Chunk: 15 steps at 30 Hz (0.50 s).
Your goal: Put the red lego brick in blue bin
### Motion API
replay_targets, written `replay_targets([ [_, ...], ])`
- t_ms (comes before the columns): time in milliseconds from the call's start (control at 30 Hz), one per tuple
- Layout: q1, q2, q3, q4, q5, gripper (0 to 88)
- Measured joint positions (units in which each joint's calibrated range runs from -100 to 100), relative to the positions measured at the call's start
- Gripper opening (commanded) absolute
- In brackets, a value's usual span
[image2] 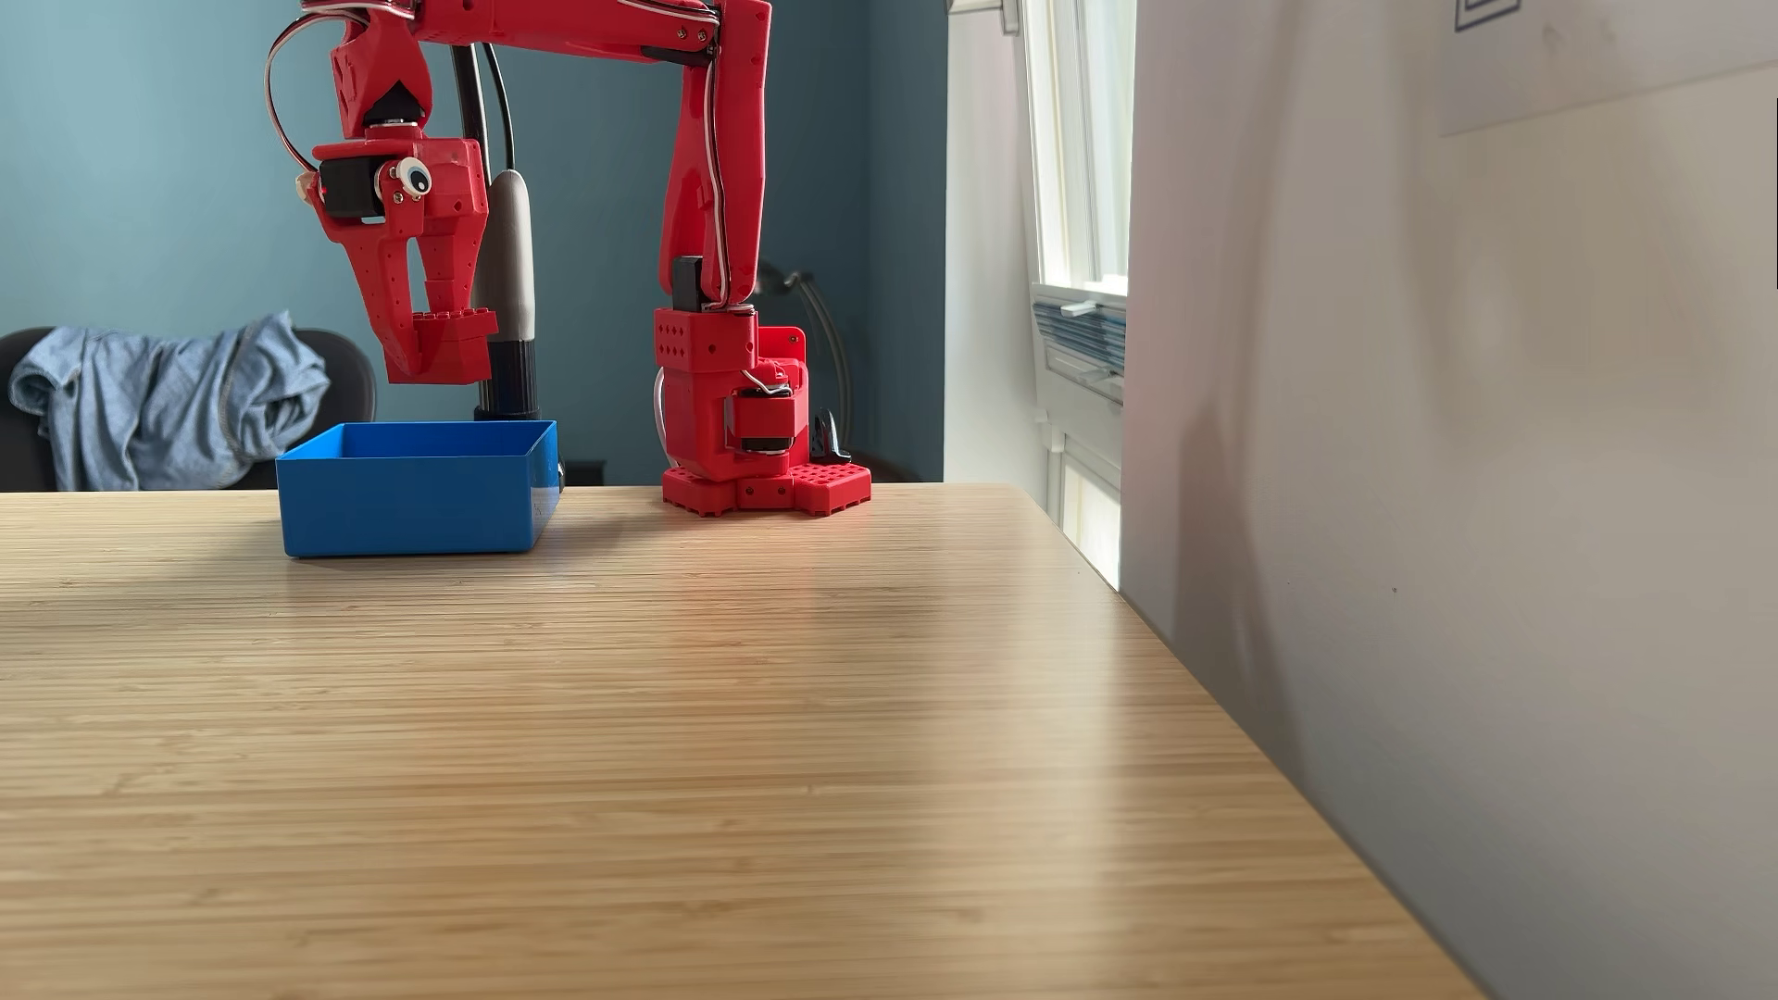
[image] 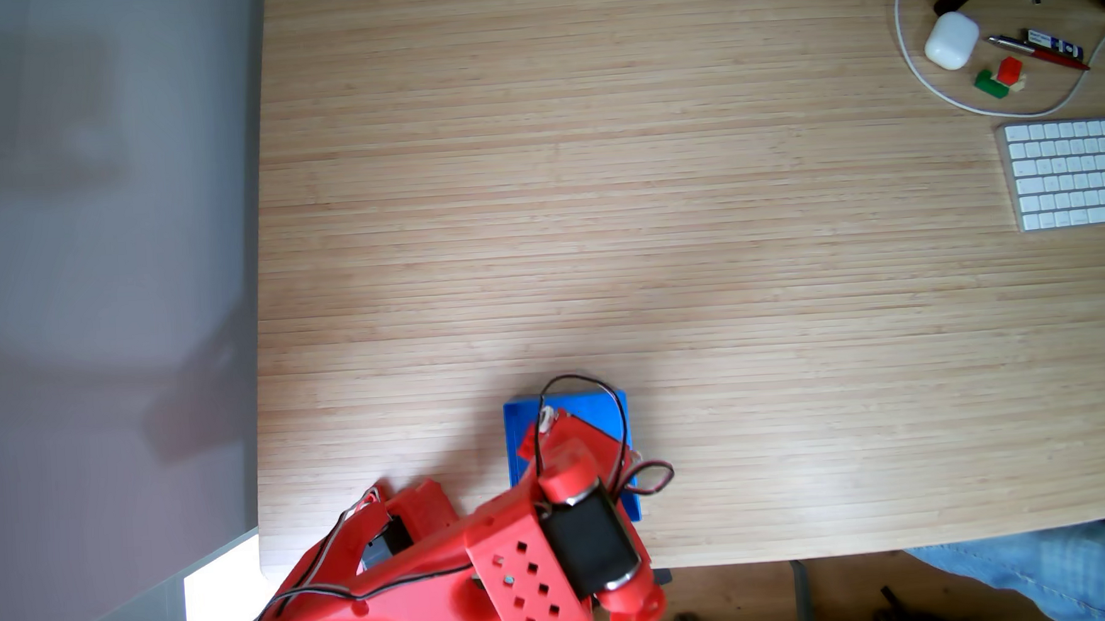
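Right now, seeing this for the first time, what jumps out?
A bright red robot arm reaches over a wooden table, its fingers pinching the red lego brick just above the blue bin. In the fixed view from above, a white keyboard sits at the right edge.

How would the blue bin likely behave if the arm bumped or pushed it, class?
The bin looks like thin, stiff plastic, so it is probably light and would keep its shape. Its flat base on the smooth table suggests it would slide rather than roll. Being wider than its walls are high, it seems unlikely to tip.
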<state>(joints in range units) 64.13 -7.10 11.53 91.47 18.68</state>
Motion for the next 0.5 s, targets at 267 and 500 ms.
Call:
replay_targets([
  [267,7.4,-0.3,8.4,-10.4,4.9,0.1],
  [500,9.5,-0.3,15.2,-19.1,6.7,0.1],
])
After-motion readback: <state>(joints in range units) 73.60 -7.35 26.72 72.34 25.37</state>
